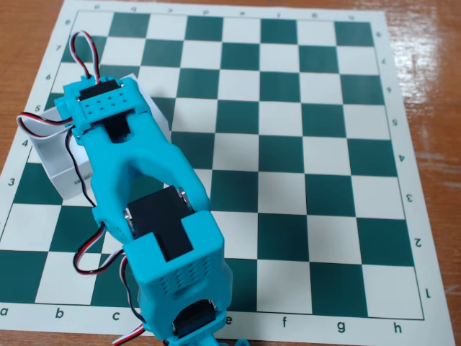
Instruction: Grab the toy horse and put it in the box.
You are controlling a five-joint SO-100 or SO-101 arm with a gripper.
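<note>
The white box [63, 167] sits on the left side of the chessboard, mostly covered by my blue arm. Only its left wall, part of its front wall and a far right corner show. My gripper [101, 108] hangs over the box and points down into it. Its servo housing hides the jaws, so I cannot tell whether they are open or shut, or whether they hold anything. The toy horse is hidden: it shows nowhere on the board, and the inside of the box is covered by the arm.
The green-and-white chessboard mat [288, 144] lies on a wooden table [425, 43]. My arm [166, 216] runs from the bottom edge up to the box, with red, black and white cables [85, 54] looping beside it.
</note>
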